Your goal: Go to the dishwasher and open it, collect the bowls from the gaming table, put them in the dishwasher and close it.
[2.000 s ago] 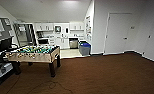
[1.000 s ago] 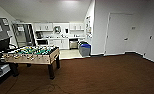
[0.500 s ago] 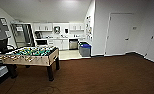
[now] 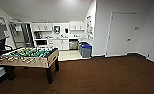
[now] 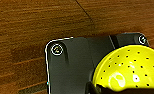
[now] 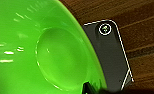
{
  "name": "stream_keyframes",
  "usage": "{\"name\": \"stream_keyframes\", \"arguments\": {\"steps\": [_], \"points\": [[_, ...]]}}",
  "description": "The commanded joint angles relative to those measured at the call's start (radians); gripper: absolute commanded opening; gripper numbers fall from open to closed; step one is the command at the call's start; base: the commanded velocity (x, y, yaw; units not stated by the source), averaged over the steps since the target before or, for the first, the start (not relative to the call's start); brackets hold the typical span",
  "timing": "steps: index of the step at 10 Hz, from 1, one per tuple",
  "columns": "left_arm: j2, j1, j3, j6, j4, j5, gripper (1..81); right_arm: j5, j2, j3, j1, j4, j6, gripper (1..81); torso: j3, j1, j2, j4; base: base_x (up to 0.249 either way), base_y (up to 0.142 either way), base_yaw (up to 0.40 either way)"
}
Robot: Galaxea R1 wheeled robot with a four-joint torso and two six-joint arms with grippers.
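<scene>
- Using the foosball table point(image 4: 30, 56) as my anchor. It sits at the left of the head view on dark brown carpet point(image 4: 105, 77), green field up, with little figures along the rods.
- What's changed: over the last couple of seconds the whole head view has crept a bit, and the table looms slightly bigger and lower. Nothing in the room has moved, so that's the camera, and I read it as the robot rolling toward the kitchen.
- Beyond the table's far end is the kitchenette with white cabinets point(image 4: 60, 43). The dishwasher point(image 4: 73, 45) is the steel-grey panel under the counter there. It's too small to tell if the door is open.
- Just right of the dishwasher, well past the table, is a blue bin point(image 4: 86, 50), and further right a white door point(image 4: 120, 35).
- The left gripper point(image 5: 98, 88) looks clamped on the rim of the yellow bowl point(image 5: 128, 67), the one with holes. It's carried over wood-look flooring.
- The right gripper point(image 6: 89, 88) is doing the same with the green bowl point(image 6: 43, 50), pinching its edge.
- So for the task, both bowls are picked up and riding along. My guess is this is the haul-to-the-dishwasher leg, roughly halfway through.
</scene>
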Motion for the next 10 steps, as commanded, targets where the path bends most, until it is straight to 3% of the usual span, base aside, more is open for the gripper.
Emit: {"name": "stream_keyframes", "arguments": {"steps": [1, 6, 10], "points": [[-0.013, -0.066, 0.000, 0.007, 0.000, 0.043, 1.0, -0.069, 0.006, 0.009, 0.055, -0.012, -0.008, 1.0, 0.000, 0.000, 0.000, 0.000, 0.193, -0.071, 0.000], [-0.011, -0.065, 0.002, 0.007, 0.001, 0.043, 1.0, -0.069, 0.006, 0.006, 0.055, -0.013, -0.008, 1.0, 0.000, 0.000, 0.000, 0.000, 0.189, -0.086, 0.000], [-0.010, -0.065, 0.002, 0.007, 0.001, 0.044, 1.0, -0.069, 0.006, 0.005, 0.058, -0.013, -0.008, 1.0, 0.000, 0.000, 0.000, 0.000, 0.156, 0.000, 0.000]]}}
